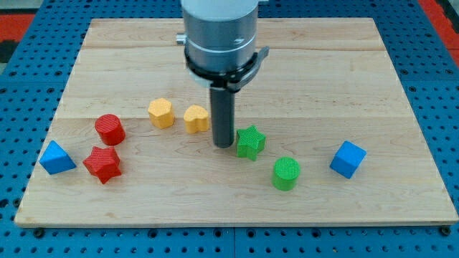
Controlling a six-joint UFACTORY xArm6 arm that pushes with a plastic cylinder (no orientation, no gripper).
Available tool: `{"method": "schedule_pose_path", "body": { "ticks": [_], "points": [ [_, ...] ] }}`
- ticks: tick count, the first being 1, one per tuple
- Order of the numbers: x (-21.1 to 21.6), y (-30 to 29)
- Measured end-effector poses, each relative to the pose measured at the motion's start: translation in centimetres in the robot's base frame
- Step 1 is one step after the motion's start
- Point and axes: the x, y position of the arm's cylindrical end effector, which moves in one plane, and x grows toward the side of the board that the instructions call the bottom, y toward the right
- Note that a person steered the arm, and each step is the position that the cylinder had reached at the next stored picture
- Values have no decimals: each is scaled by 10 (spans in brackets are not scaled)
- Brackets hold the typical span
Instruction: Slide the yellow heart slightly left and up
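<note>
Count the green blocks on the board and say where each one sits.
2. The green star sits just to the view's right of my tip. The green cylinder lies lower and further right, left of the blue cube. The rod might hide a small part of the board.

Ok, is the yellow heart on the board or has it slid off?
On the board. The yellow heart lies on the wooden board, well inside its edges, just to the view's left of my tip.

A robotics lab bench, by the look of it. A pale wooden board (237, 43) sits on a blue perforated mounting surface (21, 93). A grey machined arm housing (219, 32) hangs above.
</note>
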Motion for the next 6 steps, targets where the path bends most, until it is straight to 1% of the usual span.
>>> {"method": "schedule_pose_path", "body": {
  "ticks": [1, 2, 3, 4, 5, 6],
  "points": [
    [8, -33],
    [-9, -13],
    [-28, -23],
    [-27, -27],
    [-27, -48],
    [-32, -55]
  ]
}}
